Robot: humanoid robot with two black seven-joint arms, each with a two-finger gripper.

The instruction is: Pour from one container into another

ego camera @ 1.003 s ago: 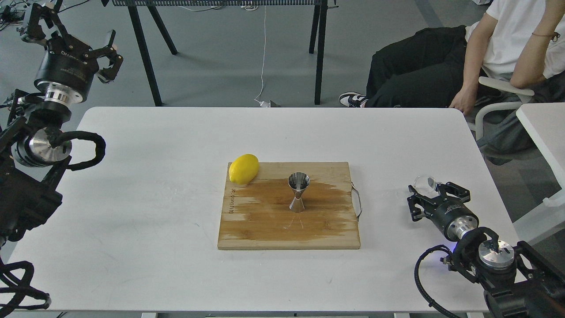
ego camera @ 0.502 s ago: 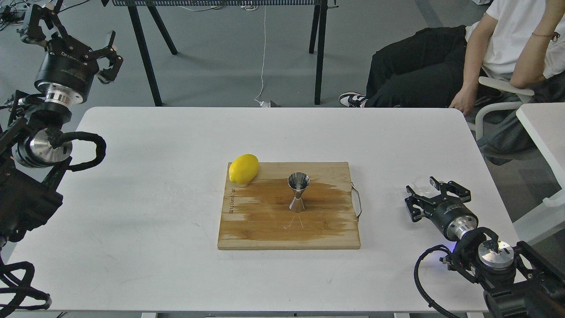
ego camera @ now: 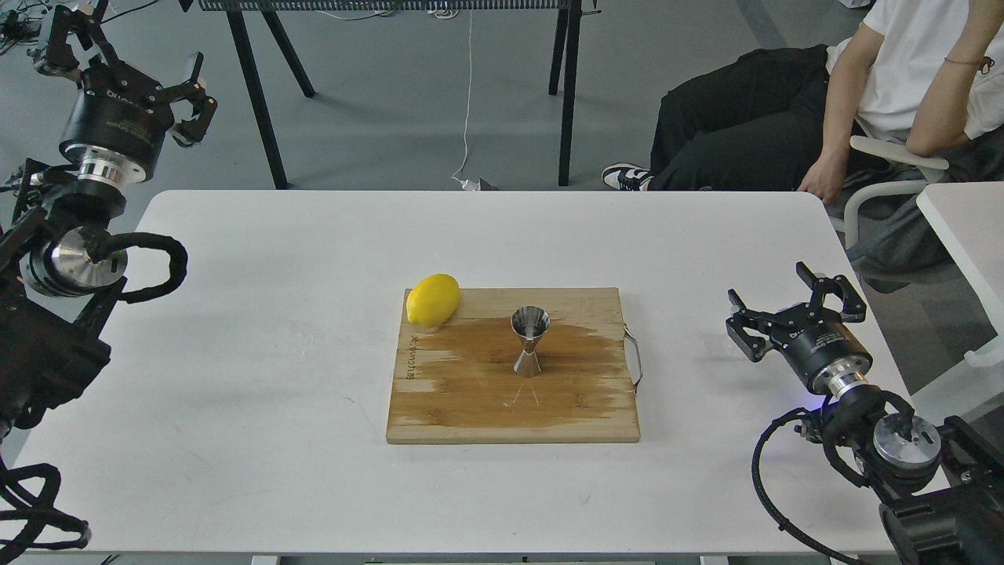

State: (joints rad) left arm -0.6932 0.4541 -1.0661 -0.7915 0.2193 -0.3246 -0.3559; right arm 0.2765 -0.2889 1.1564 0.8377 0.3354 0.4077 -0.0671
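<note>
The steel hourglass jigger stands upright in the middle of the wooden cutting board. The clear glass cup does not show anywhere in this view. My right gripper hovers over the table's right side, well right of the board, open, with nothing visible between its fingers. My left gripper is held high beyond the table's far left corner, open and empty.
A yellow lemon lies on the board's far left corner. The board has a wet dark patch and a metal handle on its right edge. A seated person is beyond the table's far right corner, and another table stands to the right.
My right gripper has lifted and turned a little. The glass cup seen just ahead of its fingers earlier no longer shows. The left arm barely moved.
</note>
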